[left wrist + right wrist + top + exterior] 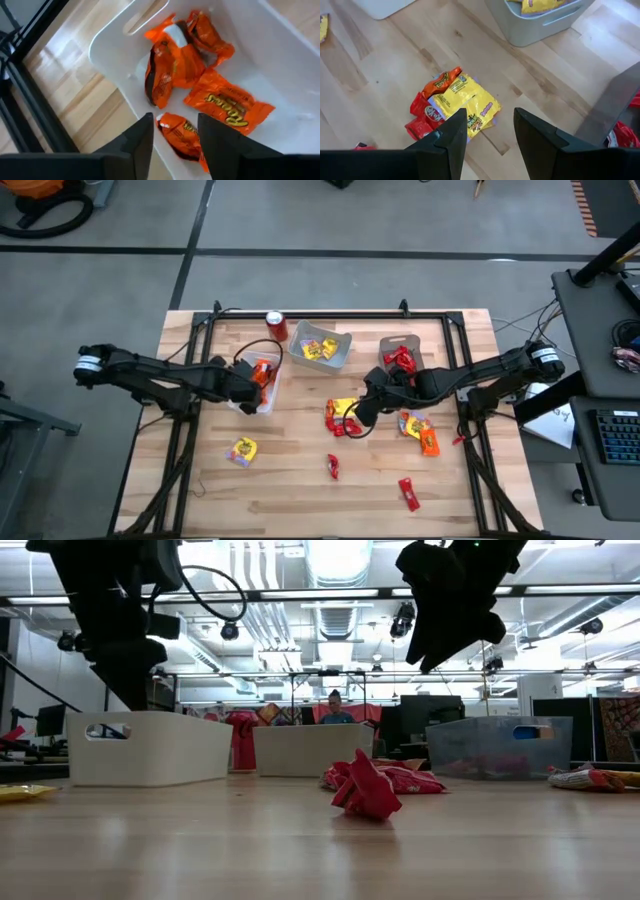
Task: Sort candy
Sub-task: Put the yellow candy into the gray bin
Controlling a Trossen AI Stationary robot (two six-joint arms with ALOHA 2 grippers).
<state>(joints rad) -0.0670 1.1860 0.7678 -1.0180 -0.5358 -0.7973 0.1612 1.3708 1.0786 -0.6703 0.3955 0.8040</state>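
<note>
Left arm: stretched in from the desk's left edge, its left tool [174, 145] hanging over the white plastic bin [262, 385], fingers spread, nothing between them.
White bin: orange shiny-wrapped candies [200, 75] lie inside.
Right arm: reaching in from the right edge, its right tool [490, 135] poised above the pale wooden desk [300, 480], fingers spread and empty.
Below it: a small heap of yellow and red wrapped candies [452, 102] on the desk.
Elsewhere: single red candies [408, 493] scattered on the desk's near side.
</note>
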